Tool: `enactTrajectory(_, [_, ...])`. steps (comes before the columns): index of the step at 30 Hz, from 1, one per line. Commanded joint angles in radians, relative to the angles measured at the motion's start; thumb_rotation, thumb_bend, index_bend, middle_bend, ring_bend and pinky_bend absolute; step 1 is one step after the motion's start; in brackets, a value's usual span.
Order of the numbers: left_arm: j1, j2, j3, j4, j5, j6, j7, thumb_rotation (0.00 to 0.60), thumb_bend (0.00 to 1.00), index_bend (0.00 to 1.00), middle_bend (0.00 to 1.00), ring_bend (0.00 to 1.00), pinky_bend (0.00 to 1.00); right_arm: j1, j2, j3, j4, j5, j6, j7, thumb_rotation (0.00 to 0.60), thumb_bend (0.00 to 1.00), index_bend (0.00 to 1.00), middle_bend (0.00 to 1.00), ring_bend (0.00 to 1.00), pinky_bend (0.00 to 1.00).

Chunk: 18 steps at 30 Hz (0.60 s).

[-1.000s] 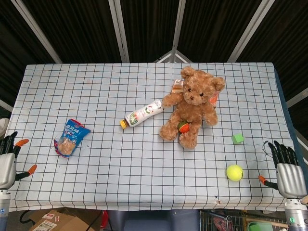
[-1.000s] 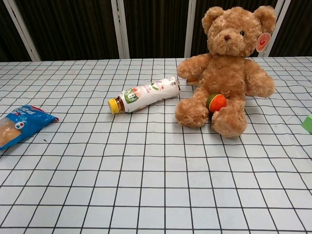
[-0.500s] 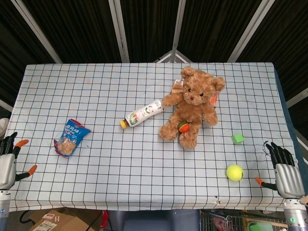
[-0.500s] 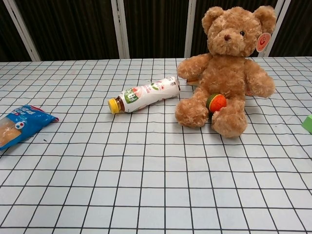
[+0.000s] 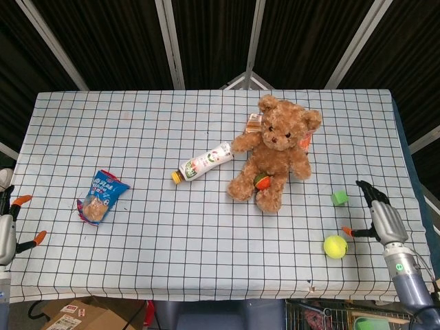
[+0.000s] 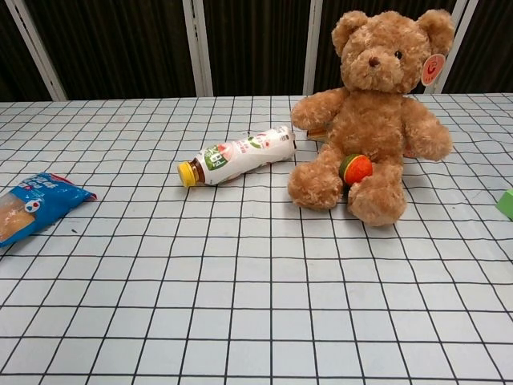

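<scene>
My right hand (image 5: 380, 216) hovers open over the table's right edge, fingers spread, just right of a yellow tennis ball (image 5: 335, 246) and below a green cube (image 5: 339, 198). At the table's left edge my left hand (image 5: 8, 225) is partly cut off by the frame, open and holding nothing; the blue snack bag (image 5: 100, 195) lies nearest to it. A brown teddy bear (image 5: 276, 150) sits mid-table with an orange-green ball (image 5: 261, 181) between its legs. A white bottle with a yellow cap (image 5: 203, 161) lies on its side left of the bear. Neither hand shows in the chest view.
A checked cloth covers the table (image 5: 172, 227). In the chest view the bear (image 6: 373, 112), bottle (image 6: 236, 154), snack bag (image 6: 32, 204) and cube's corner (image 6: 506, 203) show. Cardboard boxes (image 5: 75, 316) sit on the floor by the near edge.
My right hand has moved inward over the table toward the tennis ball and cube. My left hand has shifted slightly further left and forward. The objects have not moved.
</scene>
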<state>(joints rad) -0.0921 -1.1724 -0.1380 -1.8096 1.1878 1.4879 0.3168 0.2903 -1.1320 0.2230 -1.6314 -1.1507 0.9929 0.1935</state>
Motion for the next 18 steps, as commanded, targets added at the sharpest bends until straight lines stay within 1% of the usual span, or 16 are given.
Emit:
enactTrajectory(1, [-0.007, -0.006, -0.01, 0.007, -0.017, -0.006, 0.008, 0.6, 0.28, 0.24, 0.0, 0.0, 0.0, 0.117, 0.003, 0.093, -0.033, 0.189, -0.121, -0.01, 0.6, 0.11, 0.06, 0.0, 0.0, 0.0])
enactTrajectory(4, [-0.012, -0.009, -0.018, 0.015, -0.035, -0.011, 0.012, 0.6, 0.28, 0.24, 0.0, 0.0, 0.0, 0.182, -0.017, 0.127, -0.019, 0.322, -0.162, -0.042, 0.6, 0.11, 0.1, 0.0, 0.0, 0.0])
enactTrajectory(6, [-0.017, -0.011, -0.022, 0.019, -0.045, -0.017, 0.016, 0.6, 0.28, 0.24, 0.0, 0.0, 0.0, 0.222, -0.046, 0.141, 0.002, 0.421, -0.146, -0.086, 0.6, 0.11, 0.12, 0.0, 0.0, 0.0])
enactTrajectory(9, [-0.024, -0.016, -0.025, 0.029, -0.06, -0.027, 0.021, 0.6, 0.28, 0.24, 0.0, 0.0, 0.0, 0.275, -0.087, 0.144, 0.031, 0.542, -0.114, -0.162, 0.6, 0.11, 0.16, 0.0, 0.0, 0.0])
enactTrajectory(14, [-0.037, -0.021, -0.036, 0.041, -0.089, -0.045, 0.027, 0.6, 0.28, 0.24, 0.0, 0.0, 0.0, 0.339, -0.141, 0.143, 0.085, 0.688, -0.092, -0.245, 0.6, 0.11, 0.2, 0.0, 0.0, 0.0])
enactTrajectory(18, [-0.046, -0.024, -0.044, 0.048, -0.107, -0.056, 0.026, 0.6, 0.28, 0.24, 0.0, 0.0, 0.0, 0.381, -0.18, 0.144, 0.12, 0.744, -0.084, -0.291, 0.6, 0.11, 0.21, 0.0, 0.0, 0.0])
